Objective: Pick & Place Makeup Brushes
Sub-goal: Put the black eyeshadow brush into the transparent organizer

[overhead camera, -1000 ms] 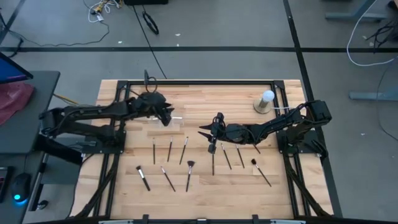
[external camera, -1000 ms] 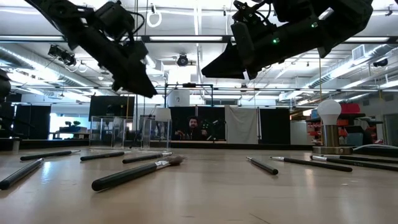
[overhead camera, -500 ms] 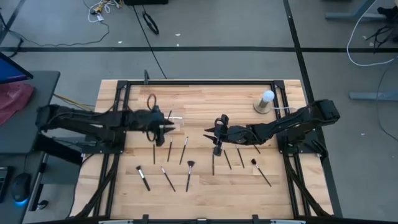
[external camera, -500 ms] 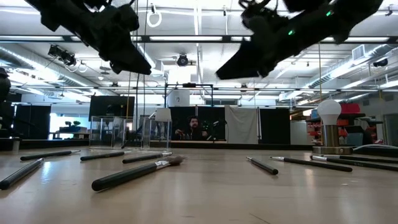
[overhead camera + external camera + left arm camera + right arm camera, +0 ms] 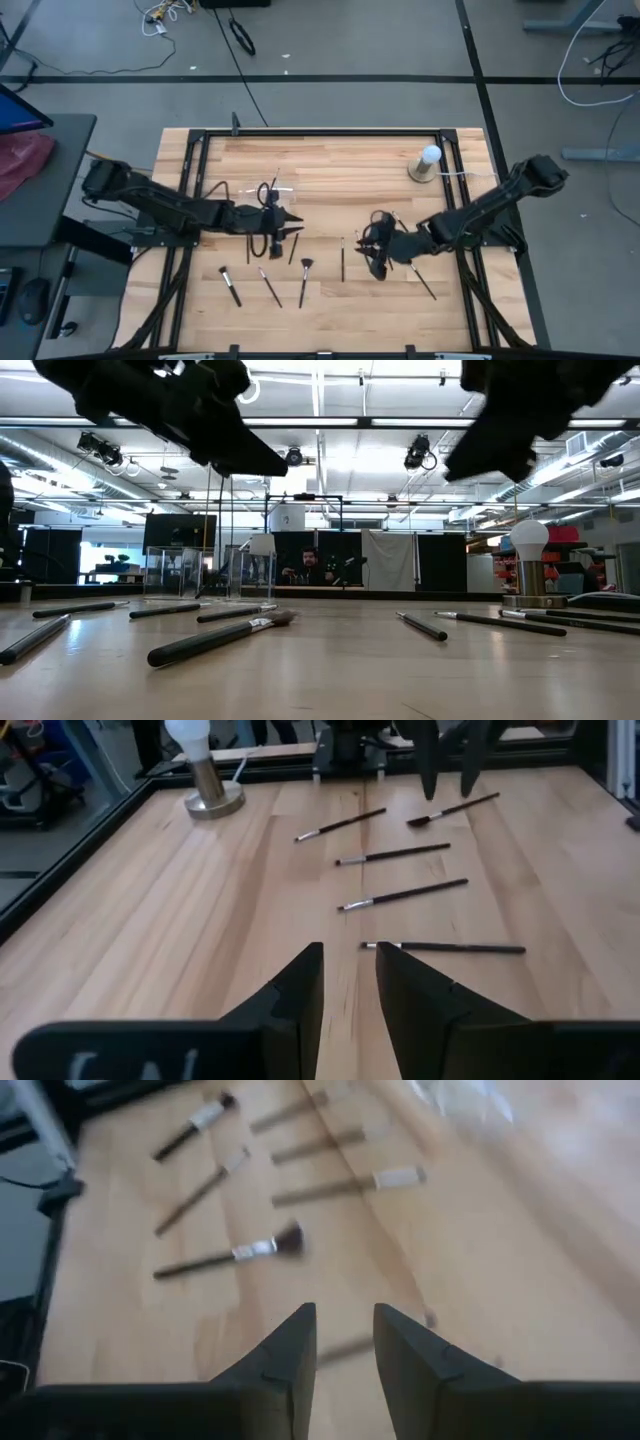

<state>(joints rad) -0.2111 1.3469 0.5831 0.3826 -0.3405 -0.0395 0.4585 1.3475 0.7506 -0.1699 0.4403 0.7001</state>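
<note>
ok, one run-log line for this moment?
left claw: open, empty, above table | right claw: open, empty, above table | makeup brushes: one in clear box, rest on table | none held

Place: robotics lab or workshop
Evidence: framed wooden table (image 5: 330,160), floor cables (image 5: 240,40), exposed ceiling ducts (image 5: 40,455), ceiling strip lights (image 5: 330,422)

Grey floor (image 5: 400,60) w/ loose cables (image 5: 240,35), strip ceiling lights (image 5: 320,390), dark and white panels behind.
</note>
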